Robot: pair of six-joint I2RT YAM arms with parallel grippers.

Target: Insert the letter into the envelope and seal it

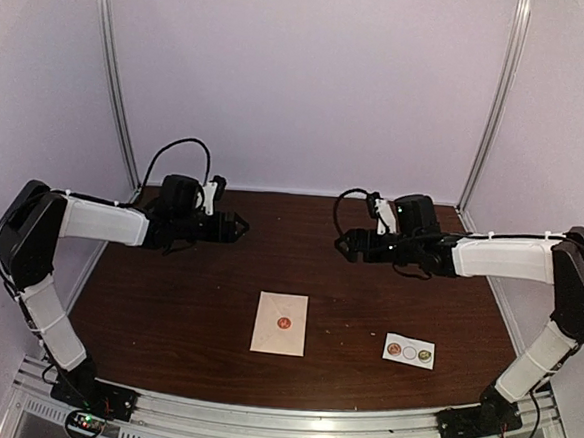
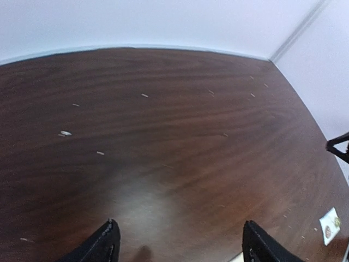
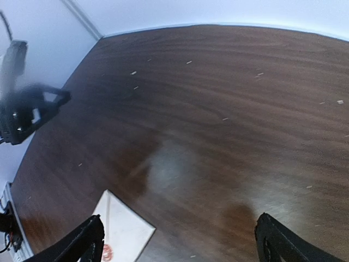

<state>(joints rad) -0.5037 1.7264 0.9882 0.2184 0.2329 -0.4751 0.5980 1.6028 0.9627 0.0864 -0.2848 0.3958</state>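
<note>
Envelope (image 1: pixel 280 323): pale cream paper rectangle, lying flat by the worktop's (image 1: pixel 166 300) near edge, about mid-width, with a round red sticker (image 1: pixel 283 324) on its face.
Sticker strip (image 1: pixel 409 352): small white card bearing round dots, toward the near right corner, apart from the envelope.
Worktop: dark glossy wood grain, flecked with pale specks.
Left claw (image 1: pixel 239 225): black fingers spread apart, above the far left part.
Right claw (image 1: pixel 342 245): black fingers spread apart, above the far right part.

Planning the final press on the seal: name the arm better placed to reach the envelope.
Right, marginally. The envelope lies between both arms, but the right wrist view shows it by the right end effector, red sticker included; the left end effector has no clear view of it. Both are open and empty.
</note>
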